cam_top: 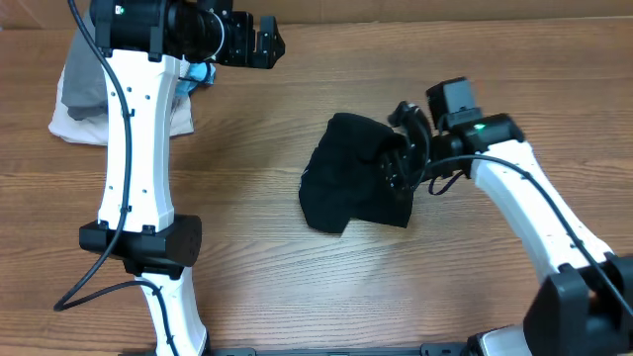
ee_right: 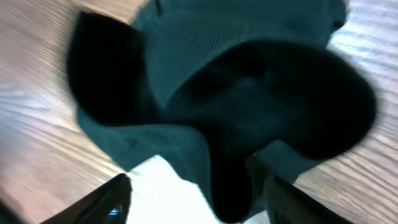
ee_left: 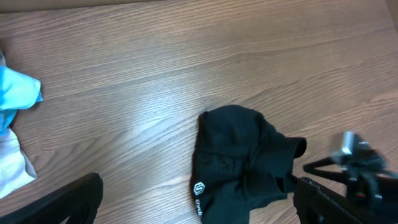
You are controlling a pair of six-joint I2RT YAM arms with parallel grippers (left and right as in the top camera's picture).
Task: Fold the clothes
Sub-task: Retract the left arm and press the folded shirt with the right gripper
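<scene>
Looming white left arm (cam_top: 129, 148) partly covers a folded pile of grey, white and light-blue cloth (cam_top: 74, 111), far left of the soft black fabric garment (cam_top: 346, 188) crumpled on the wooden table (cam_top: 247, 218). The left gripper (cam_top: 263, 44) hangs up-left of it, spread wide. The right gripper (cam_top: 398, 166) sits at the garment's right edge, fingers parted, the fabric lying below them.

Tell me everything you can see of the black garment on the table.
The black garment is soft, dark fabric, crumpled into a rough bundle near the middle of the wooden table. A small white logo shows at one edge. It rests on the wood; the right gripper, jaws apart, is over its right side.
</scene>
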